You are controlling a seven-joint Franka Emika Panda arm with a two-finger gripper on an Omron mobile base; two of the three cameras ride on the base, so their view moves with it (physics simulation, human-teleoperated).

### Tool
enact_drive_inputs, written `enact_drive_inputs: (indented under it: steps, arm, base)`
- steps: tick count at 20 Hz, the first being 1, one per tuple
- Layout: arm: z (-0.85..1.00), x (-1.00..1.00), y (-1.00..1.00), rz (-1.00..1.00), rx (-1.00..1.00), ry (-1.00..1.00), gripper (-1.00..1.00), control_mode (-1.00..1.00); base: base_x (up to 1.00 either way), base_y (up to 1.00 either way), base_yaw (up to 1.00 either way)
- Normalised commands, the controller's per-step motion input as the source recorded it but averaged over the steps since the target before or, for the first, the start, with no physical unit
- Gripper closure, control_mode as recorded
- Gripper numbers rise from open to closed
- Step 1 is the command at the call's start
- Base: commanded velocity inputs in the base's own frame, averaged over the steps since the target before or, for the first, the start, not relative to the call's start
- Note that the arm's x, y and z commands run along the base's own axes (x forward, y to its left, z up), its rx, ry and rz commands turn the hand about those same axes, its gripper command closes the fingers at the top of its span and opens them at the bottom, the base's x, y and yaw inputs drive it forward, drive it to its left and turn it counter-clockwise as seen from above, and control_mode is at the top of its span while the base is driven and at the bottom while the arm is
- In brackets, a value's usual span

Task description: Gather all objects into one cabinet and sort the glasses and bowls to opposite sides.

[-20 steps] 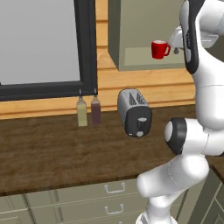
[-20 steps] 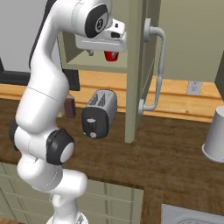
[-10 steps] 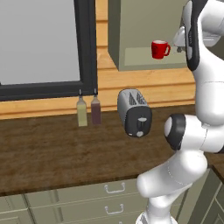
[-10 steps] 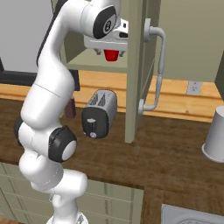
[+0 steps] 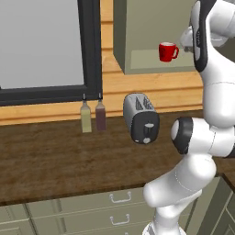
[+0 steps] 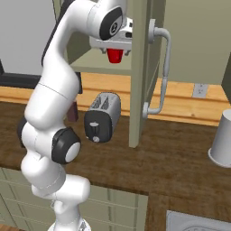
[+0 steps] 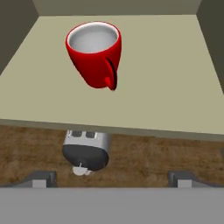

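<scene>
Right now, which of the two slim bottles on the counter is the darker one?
The dark bottle, standing nearer the toaster; the pale yellowish bottle beside it is farther from it.

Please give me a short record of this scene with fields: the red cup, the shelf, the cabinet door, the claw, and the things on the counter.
red cup: bright red cup with a handle, upright, white inside, nothing in it
shelf: pale shelf of the wall cabinet; the cup stands on it
cabinet door: door open, curved grey handle
claw: claw open, tips wide apart, drawn back from the cup, not touching it
counter: toaster, two slim bottles, pale bin
</scene>
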Motion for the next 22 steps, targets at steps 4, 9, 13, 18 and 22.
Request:
enact_drive_inputs:
  steps: [4, 9, 13, 18, 22]
  arm:
    - [0.0, 0.39, 0.0, 0.0, 0.0, -0.12, -1.0, -1.0]
    - [0.0, 0.47, 0.0, 0.0, 0.0, -0.11, -1.0, -1.0]
    - [0.0, 0.45, 0.0, 0.01, 0.0, -0.08, -1.0, -1.0]
    - [0.0, 0.45, 0.0, 0.02, 0.0, -0.13, -1.0, -1.0]
    - [0.0, 0.34, 0.0, 0.0, 0.0, -0.15, -1.0, -1.0]
  base:
    - [0.0, 0.0, 0.0]
    - [0.0, 0.0, 0.0]
    - [0.0, 0.0, 0.0]
    - [0.0, 0.0, 0.0]
    - [0.0, 0.0, 0.0]
